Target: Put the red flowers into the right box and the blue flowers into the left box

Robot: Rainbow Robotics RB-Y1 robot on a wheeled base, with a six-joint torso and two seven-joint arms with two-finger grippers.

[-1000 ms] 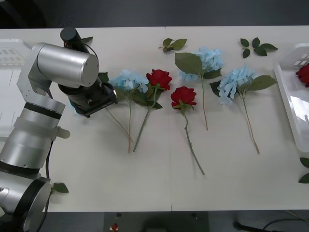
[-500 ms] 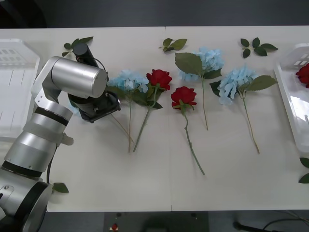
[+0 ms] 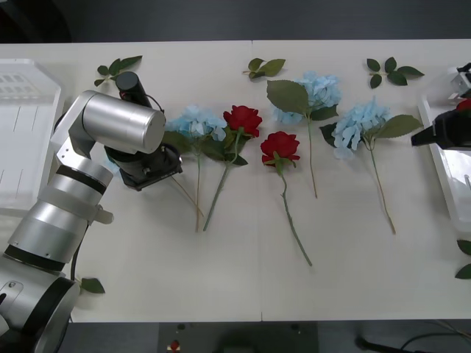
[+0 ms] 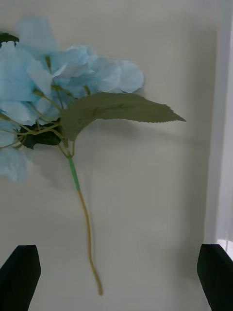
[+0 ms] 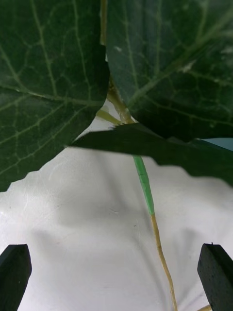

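Note:
Four blue flowers (image 3: 195,122) (image 3: 318,91) (image 3: 360,123) and two red flowers (image 3: 243,118) (image 3: 280,145) lie in a row across the table. Another red flower (image 3: 464,106) rests in the right box (image 3: 446,175). My left gripper (image 3: 152,168) hangs low beside the leftmost blue cluster. In its wrist view it stands open (image 5: 116,279) over a thin stem (image 5: 144,184) under broad green leaves (image 5: 48,82). My right gripper (image 3: 433,135) is over the right box's near rim, open (image 4: 116,274), looking down on the rightmost blue flower (image 4: 63,77) and its stem (image 4: 85,218). The left box (image 3: 22,132) sits at the far left.
Loose green leaf sprigs lie along the far side (image 3: 118,68) (image 3: 265,68) (image 3: 391,72), and single leaves sit near the front left (image 3: 92,285) and right edge (image 3: 464,257). The right box's white rim (image 4: 222,146) runs beside the right gripper.
My left arm has settled lower beside the leftmost blue flower. The right gripper has come into the front view at the right edge, above the right box.

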